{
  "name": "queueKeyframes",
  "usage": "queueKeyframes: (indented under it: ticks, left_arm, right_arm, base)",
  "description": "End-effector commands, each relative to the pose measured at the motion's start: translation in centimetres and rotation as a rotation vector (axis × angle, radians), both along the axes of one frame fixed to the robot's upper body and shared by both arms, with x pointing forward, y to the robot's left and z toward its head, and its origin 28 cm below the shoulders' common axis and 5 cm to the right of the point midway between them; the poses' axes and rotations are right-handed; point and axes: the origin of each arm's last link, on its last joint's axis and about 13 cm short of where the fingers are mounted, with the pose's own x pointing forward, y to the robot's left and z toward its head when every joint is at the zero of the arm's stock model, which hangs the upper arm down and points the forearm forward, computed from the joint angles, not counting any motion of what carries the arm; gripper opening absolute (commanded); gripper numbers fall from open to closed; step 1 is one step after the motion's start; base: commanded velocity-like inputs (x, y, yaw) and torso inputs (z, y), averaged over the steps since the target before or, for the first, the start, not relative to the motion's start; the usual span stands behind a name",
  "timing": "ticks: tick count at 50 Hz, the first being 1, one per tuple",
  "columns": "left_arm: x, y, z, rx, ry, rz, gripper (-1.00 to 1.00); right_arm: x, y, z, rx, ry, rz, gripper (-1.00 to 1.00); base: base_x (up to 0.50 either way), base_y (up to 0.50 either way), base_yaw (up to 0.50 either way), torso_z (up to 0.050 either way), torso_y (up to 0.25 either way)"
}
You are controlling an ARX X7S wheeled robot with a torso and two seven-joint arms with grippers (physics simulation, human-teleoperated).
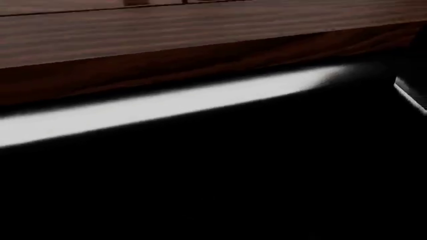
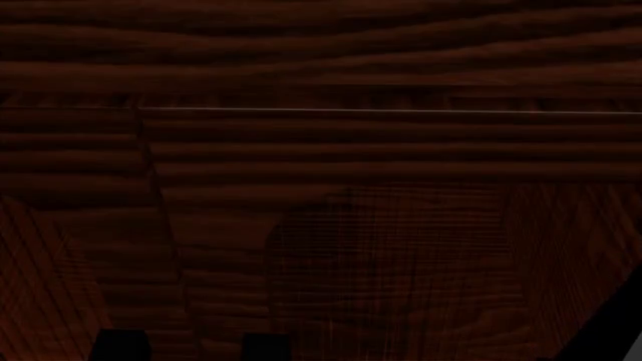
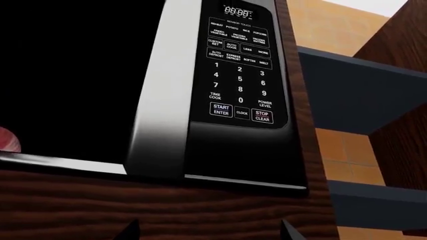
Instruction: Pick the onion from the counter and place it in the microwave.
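Observation:
The microwave (image 3: 167, 100) fills the right wrist view, with a black front, silver trim and a keypad (image 3: 239, 75). At that view's edge a small red-pink rounded patch, which looks like the onion (image 3: 8, 139), shows against the black just above the lower silver rim. My right gripper (image 3: 208, 231) is open below the microwave, its dark fingertips (image 3: 130, 231) wide apart over brown wood with nothing between them. The left wrist view shows none of the left gripper's fingers. Two dark blocks (image 2: 120, 346) at the head view's lower edge may be its fingers. The counter is out of view.
Dark reddish-brown wood cabinet panels (image 2: 381, 150) fill the head view at close range. A wood panel (image 1: 200, 45) runs above a glossy black surface with a bright streak (image 1: 167, 105) in the left wrist view. Blue-grey shelves (image 3: 360, 95) and an orange wall stand beside the microwave.

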Motion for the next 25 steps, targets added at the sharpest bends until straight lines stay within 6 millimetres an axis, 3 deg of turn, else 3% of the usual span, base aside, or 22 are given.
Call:
queueKeyframes:
  ticks: [1, 25]
  left_arm:
    - [-0.7, -0.1, 0.5, -0.007, -0.148, -0.012, 1.00]
    - [-2.0, -0.5, 0.9, 0.041, -0.313, -0.036, 1.00]
  right_arm:
    - [0.1, 0.0, 0.2, -0.001, -0.003, 0.001, 1.00]
    - [0.0, 0.0, 0.1, 0.002, -0.008, -0.001, 1.00]
  base:
    - [0.00, 0.00, 0.00, 0.000, 0.000]
    - [0.00, 0.00, 0.00, 0.000, 0.000]
